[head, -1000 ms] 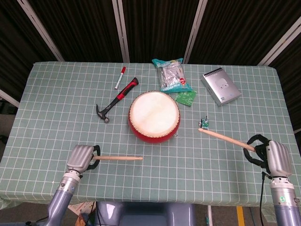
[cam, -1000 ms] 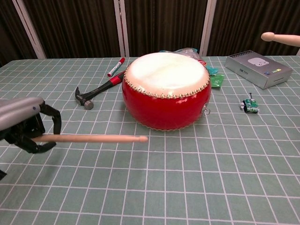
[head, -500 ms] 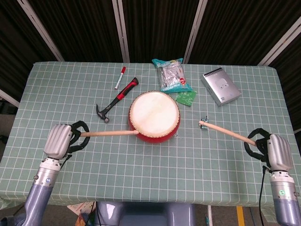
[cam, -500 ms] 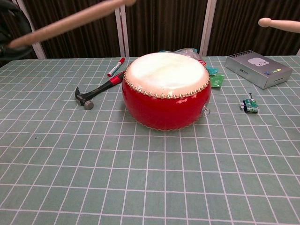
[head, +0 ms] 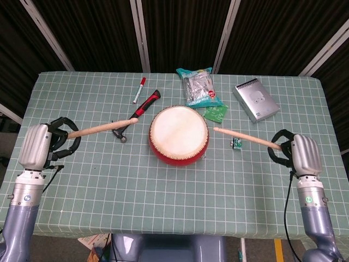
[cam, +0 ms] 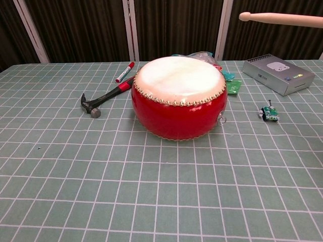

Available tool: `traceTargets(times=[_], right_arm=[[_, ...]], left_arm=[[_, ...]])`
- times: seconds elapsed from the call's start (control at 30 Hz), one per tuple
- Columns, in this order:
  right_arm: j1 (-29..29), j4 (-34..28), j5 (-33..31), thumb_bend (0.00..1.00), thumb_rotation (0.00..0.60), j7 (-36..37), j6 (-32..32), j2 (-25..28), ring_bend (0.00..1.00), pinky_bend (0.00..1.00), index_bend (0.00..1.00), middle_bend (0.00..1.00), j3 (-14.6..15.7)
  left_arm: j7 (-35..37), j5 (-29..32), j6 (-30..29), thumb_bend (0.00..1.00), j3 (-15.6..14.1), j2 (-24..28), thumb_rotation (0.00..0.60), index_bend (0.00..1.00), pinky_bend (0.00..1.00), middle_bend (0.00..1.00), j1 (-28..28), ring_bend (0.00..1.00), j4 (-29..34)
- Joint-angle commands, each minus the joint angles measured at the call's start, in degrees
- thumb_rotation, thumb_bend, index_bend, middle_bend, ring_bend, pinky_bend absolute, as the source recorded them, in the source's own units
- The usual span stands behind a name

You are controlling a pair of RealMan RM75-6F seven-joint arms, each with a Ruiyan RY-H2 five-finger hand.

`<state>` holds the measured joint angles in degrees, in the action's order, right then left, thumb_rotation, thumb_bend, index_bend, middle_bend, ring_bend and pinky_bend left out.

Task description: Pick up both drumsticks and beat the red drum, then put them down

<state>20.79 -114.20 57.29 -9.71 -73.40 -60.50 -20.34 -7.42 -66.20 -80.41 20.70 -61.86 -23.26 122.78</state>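
Gripping drumsticks [head: 102, 128], left hand [head: 41, 144] and right hand [head: 300, 154] flank the red drum [head: 179, 135].

Both the left hand [head: 37, 145] and the right hand [head: 303, 153] have silver-grey shells over black fingers, on blue-grey forearms with thin black cables.

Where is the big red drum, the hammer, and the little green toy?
Round red drum with white skin [head: 178, 134], head view, middle of the white skin.
Black and red hammer [cam: 108, 96], chest view, on the handle's middle.
Little green toy [cam: 269, 114], chest view, on its body.
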Motion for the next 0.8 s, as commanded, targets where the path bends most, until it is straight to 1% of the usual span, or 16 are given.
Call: traceTargets(times=[0.03, 0.23, 0.47, 0.63, 0.8], right_arm=[[2.7, 0.3, -3.3, 0.77, 0.6, -2.6, 1.2, -1.3, 1.0, 1.0, 0.88, 1.0, -1.7], [5.7, 2.0, -7.9, 0.77, 0.6, -4.9, 2.4, -3.3, 1.0, 1.0, 0.88, 1.0, -2.5], [8.2, 5.0, -10.8, 0.77, 0.6, -5.6, 4.0, -5.2, 1.0, 1.0, 0.88, 1.0, -2.4], [9.5, 7.3, -12.3, 0.77, 0.6, -5.4, 5.3, -5.9, 1.0, 1.0, 0.88, 1.0, -2.7], [10.6, 8.9, -13.0, 0.77, 0.6, -4.5, 6.4, -6.7, 1.0, 1.0, 0.88, 1.0, -3.0]], left_arm=[[1.1, 2.2, 1.1, 0.51, 1.1, 1.0, 0.6, 0.78, 1.0, 1.0, -0.3, 1.0, -1.0], [1.9, 5.9, 4.1, 0.51, 2.5, 1.1, 0.6, 0.79, 1.0, 1.0, -2.5, 1.0, -4.6], [1.7, 11.3, 9.6, 0.51, 3.4, -0.5, 0.6, 0.79, 1.0, 1.0, -6.6, 1.0, -11.0], [2.1, 13.0, 11.3, 0.51, 4.1, -2.2, 0.6, 0.79, 1.0, 1.0, -8.7, 1.0, -14.3], [3.0, 13.4, 11.8, 0.51, 4.4, -3.0, 0.6, 0.79, 1.0, 1.0, -9.5, 1.0, -15.7]])
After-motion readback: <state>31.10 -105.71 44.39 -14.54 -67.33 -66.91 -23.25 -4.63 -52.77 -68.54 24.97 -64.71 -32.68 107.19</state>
